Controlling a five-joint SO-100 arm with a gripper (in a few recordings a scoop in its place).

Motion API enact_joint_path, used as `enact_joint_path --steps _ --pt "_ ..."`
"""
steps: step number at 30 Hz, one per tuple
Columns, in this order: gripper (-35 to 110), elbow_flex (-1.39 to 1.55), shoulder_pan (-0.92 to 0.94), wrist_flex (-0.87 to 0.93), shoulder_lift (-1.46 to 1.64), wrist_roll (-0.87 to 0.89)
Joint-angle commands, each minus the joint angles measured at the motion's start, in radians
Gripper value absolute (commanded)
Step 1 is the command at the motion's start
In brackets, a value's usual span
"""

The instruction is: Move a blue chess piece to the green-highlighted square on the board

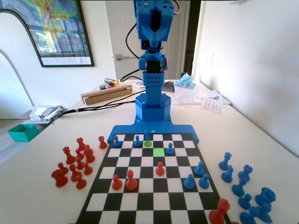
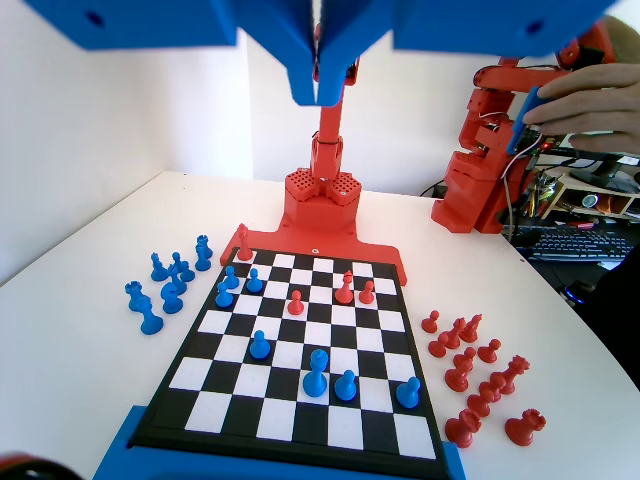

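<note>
Fingers (image 2: 320, 85) are being held pressed together, empty, high above the slim, narrow-tipped blue chess piece (image 2: 316, 373) on the glossy chequered board (image 2: 300, 425).

The white table (image 1: 42, 186) carries the board (image 1: 149, 196) and loose pieces (image 1: 74, 163).

The blue arm (image 1: 152, 56) stands upright, its end effector (image 2: 320, 85) raised, jaws closed together.
</note>
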Motion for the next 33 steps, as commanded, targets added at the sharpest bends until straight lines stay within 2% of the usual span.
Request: enact_joint_path --steps 1,17,23,33 --pt "3 0.008 0.014 -0.018 0.018 0.002" --pt "1 0.009 -0.002 -0.02 0.018 -0.003" --pt "1 -0.046 -0.049 -0.012 -0.029 -0.129" --pt "1 -0.354 -0.123 0.179 -0.359 -0.327"
